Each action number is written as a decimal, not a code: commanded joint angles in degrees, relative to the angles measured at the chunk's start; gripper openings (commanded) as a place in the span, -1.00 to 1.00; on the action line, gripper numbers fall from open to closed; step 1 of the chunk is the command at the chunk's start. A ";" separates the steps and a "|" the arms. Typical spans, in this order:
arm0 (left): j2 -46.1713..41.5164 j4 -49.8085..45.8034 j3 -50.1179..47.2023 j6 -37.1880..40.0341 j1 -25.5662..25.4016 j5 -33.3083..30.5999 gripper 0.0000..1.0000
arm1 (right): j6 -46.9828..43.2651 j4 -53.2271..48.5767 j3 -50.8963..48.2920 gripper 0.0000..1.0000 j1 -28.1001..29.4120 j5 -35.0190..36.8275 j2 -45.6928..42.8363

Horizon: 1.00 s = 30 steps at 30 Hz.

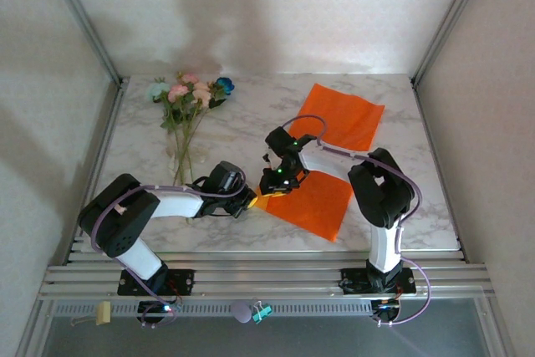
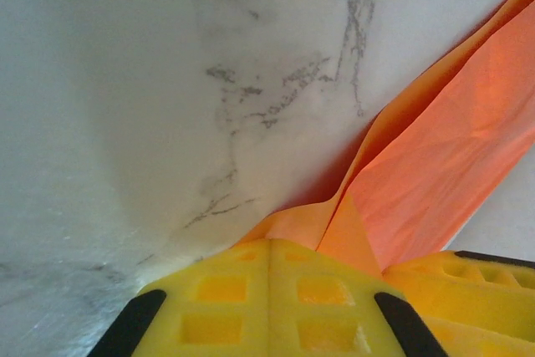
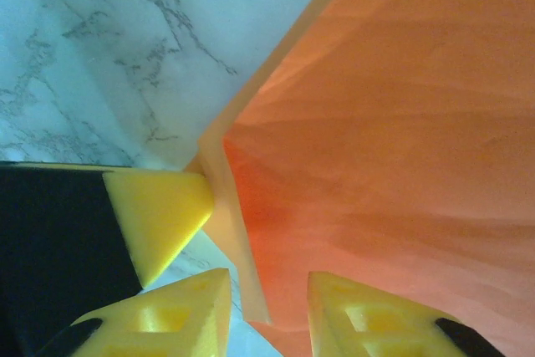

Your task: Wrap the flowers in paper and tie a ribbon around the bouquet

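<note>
The orange paper point(image 1: 318, 198) lies across the right half of the marble table, with its far part point(image 1: 347, 119) behind the right arm. My left gripper point(image 1: 253, 201) is shut on the paper's near-left corner; in the left wrist view its yellow fingers point(image 2: 269, 248) meet with the orange paper point(image 2: 435, 173) running out between them. My right gripper point(image 1: 276, 183) hovers just beside it, open, its fingers point(image 3: 267, 290) astride the paper's raised edge point(image 3: 234, 206). The flowers point(image 1: 188, 98) lie at the back left, stems pointing towards me. The ribbon is out of view.
Grey enclosure walls close in the table point(image 1: 234, 135) on three sides. Aluminium rails point(image 1: 267, 277) run along the near edge, with a few small clips point(image 1: 261, 313) lying below them. The left gripper's yellow finger point(image 3: 159, 206) sits close to the right gripper's jaws.
</note>
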 commanded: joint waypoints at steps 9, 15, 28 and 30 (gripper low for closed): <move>0.02 -2.52 -0.85 -1.33 -0.65 -2.81 -1.00 | -0.17 -2.36 3.20 -0.78 1.86 -0.59 0.68; 0.13 -3.63 -0.83 -1.77 -0.65 -4.31 -1.00 | 2.96 -7.35 0.89 -1.00 0.72 12.06 -9.26; -0.64 -7.27 -0.47 -2.30 0.14 -8.10 -1.00 | 33.37 -42.50 -13.50 -1.00 -8.79 49.90 -50.07; -1.94 -8.78 -0.37 -2.57 0.23 -9.11 -1.00 | 35.61 -45.68 -15.58 -1.00 -12.11 50.44 -52.71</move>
